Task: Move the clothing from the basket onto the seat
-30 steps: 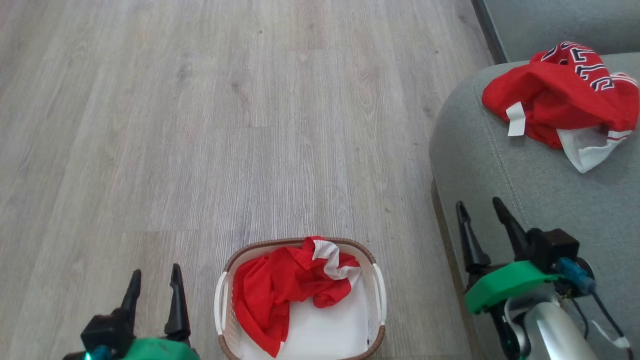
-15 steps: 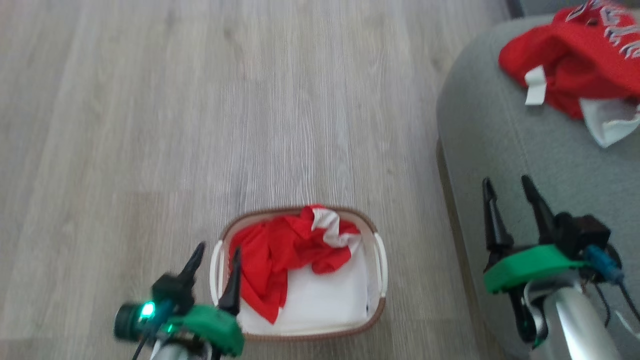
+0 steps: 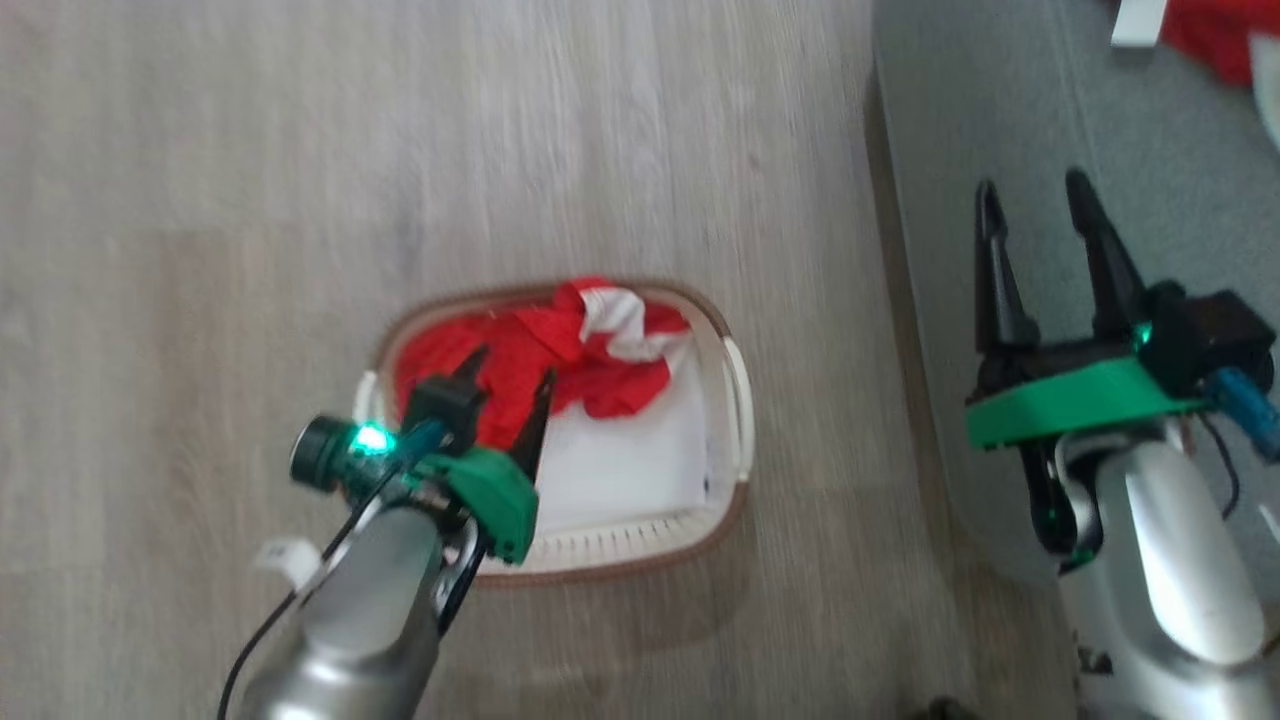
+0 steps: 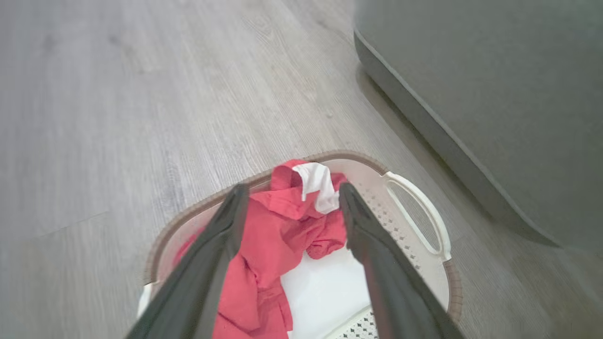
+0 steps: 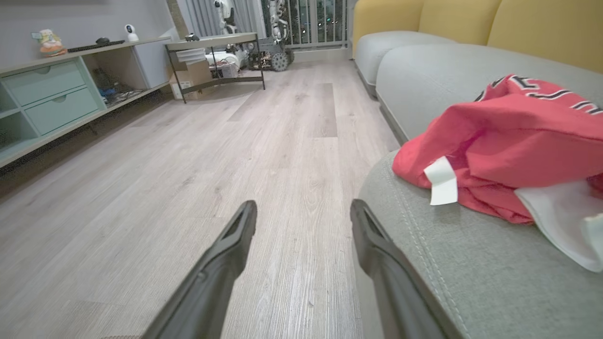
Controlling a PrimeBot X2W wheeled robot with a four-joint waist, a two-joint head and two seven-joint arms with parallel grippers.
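A red garment with white trim [image 3: 590, 360] lies crumpled in the far left part of the white basket [image 3: 620, 572] on the floor. My left gripper [image 3: 512, 365] hovers open over that garment; in the left wrist view its fingers [image 4: 221, 245] frame the red cloth [image 4: 273, 226] inside the basket [image 4: 358, 157], apart from it. A second red garment [image 5: 509, 141] with a white tag and lettering rests on the grey seat [image 5: 471, 263]. My right gripper [image 3: 1030, 185] stands open and empty over the seat's near edge [image 3: 1000, 120], short of that garment [image 3: 1210, 25].
Pale wood floor surrounds the basket. The sofa's side [image 4: 494, 94] runs close along the basket's right. Far off stand a green drawer unit [image 5: 42, 94] and a low metal-legged table [image 5: 212, 52]. Yellow back cushions [image 5: 541, 23] rise behind the seat.
The head camera has tilted down, shifting the whole picture. My left gripper has swung from the floor left of the basket to over the red garment inside it. Both grippers stayed open.
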